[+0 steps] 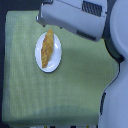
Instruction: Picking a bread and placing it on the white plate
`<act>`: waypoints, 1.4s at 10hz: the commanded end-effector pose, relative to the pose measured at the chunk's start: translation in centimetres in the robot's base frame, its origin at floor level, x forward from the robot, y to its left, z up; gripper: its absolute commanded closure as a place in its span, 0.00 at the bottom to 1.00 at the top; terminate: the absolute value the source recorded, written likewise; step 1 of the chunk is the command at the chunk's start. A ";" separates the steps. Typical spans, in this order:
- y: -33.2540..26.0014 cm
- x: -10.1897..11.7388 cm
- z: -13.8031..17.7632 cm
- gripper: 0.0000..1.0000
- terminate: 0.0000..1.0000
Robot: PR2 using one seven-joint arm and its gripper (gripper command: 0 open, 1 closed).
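The bread [48,47] is not held by the end effector [42,16], whose tip sits just above the plate's upper edge; whether its fingers are spread or pressed together cannot be told. The bread lies diagonally across the white plate [55,59], its upper tip sticking out past the rim. The plate rests on a green cloth [75,85] covering the counter.
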 end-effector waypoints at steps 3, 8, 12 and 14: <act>-14.9 -4.6 1.4 0.00 0.00; -24.0 -5.9 2.2 0.00 0.00; -29.6 -7.0 2.8 0.00 0.00; -31.3 -7.6 3.0 0.00 0.00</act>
